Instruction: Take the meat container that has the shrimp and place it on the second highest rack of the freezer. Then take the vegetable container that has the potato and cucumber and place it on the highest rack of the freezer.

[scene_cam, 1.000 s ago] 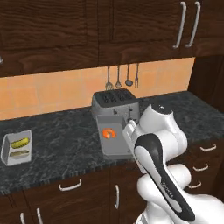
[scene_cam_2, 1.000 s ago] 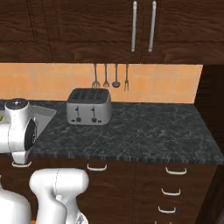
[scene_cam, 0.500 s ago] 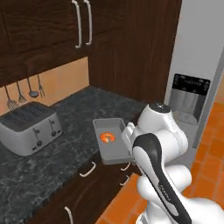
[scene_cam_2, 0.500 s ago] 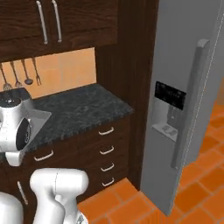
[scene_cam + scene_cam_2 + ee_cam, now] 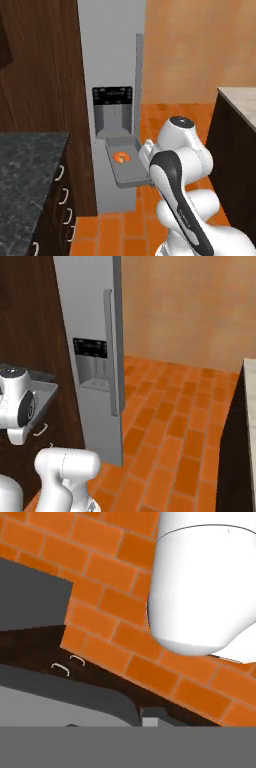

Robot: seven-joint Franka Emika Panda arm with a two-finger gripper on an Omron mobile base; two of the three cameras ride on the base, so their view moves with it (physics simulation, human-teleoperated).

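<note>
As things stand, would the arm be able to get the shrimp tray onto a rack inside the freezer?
Probably not yet. The freezer door with the dispenser panel stands open, but it hides the racks, and the arm is carrying the tray with the shrimp in front of it.

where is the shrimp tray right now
In the left base view, the shrimp tray is carried at the arm's left, just below the freezer's dark dispenser panel.

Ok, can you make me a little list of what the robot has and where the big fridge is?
held: flat grey tray, raised in front of the arm
in tray: tiny curled orange shrimp
gripper: hidden behind the tray's edge, state cannot be told
freezer: tall light-grey fridge-freezer, its door stands open
on door: dark dispenser panel, long grey bar handle
floor: orange tiles
</note>
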